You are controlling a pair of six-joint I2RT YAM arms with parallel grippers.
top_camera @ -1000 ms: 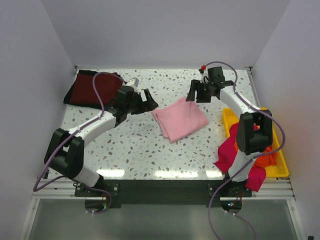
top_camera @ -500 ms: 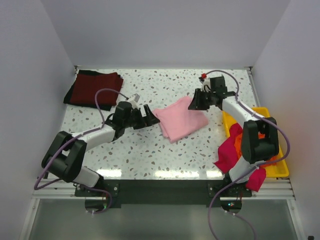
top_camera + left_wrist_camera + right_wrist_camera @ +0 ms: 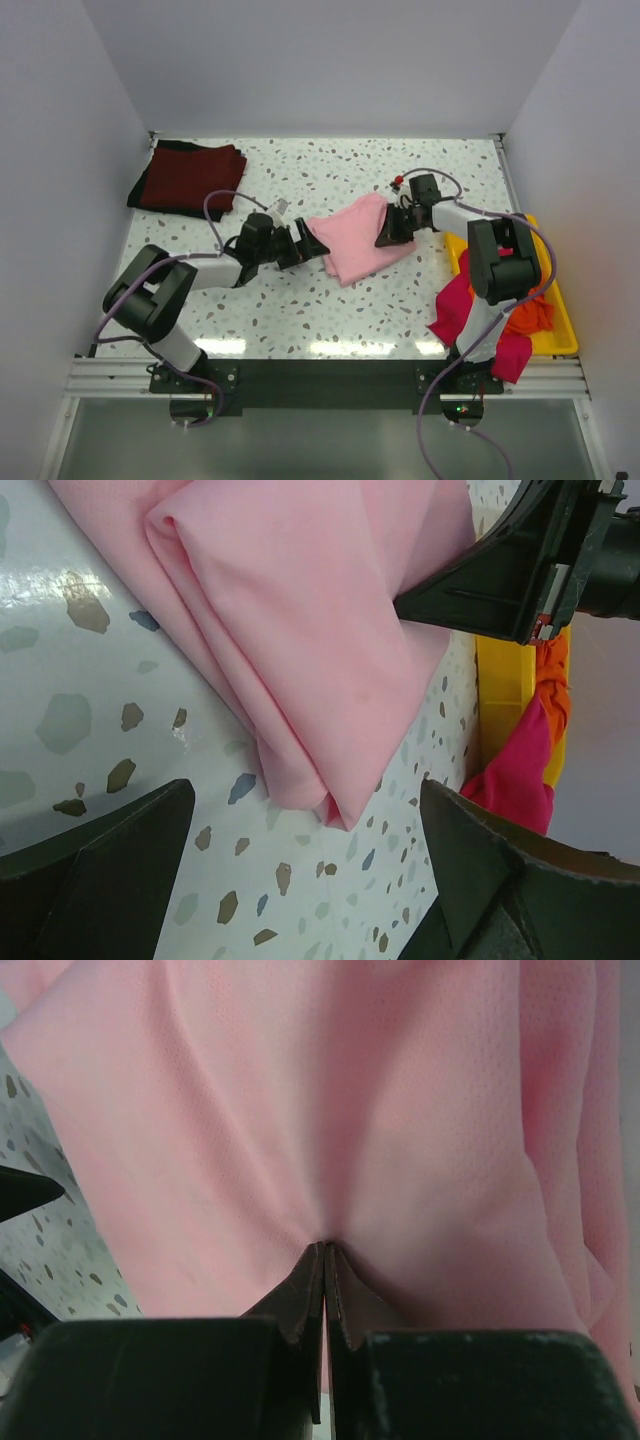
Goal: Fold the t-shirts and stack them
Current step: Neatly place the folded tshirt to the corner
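I am watching the right gripper (image 3: 388,232) finish closing. Over the last second its fingers have gone from parted to pinched tight on the pale pink t-shirt (image 3: 358,240) right of its middle, and in the wrist view the cloth is puckering into the closed tips. I judge that this is giving me the hold I need for the next fold. The tee is lying part-folded in the middle of the table (image 3: 300,300), well apart from the dark maroon t-shirt (image 3: 188,178) at the far left. Both arms have been sinking from a raised reach into a low, stretched pose, with the forearms nearly along the tabletop. The left gripper (image 3: 305,248) is arriving at the tee's near left corner with its fingers spread wide and holding nothing. I cannot tell whether a fingertip is already brushing the cloth.
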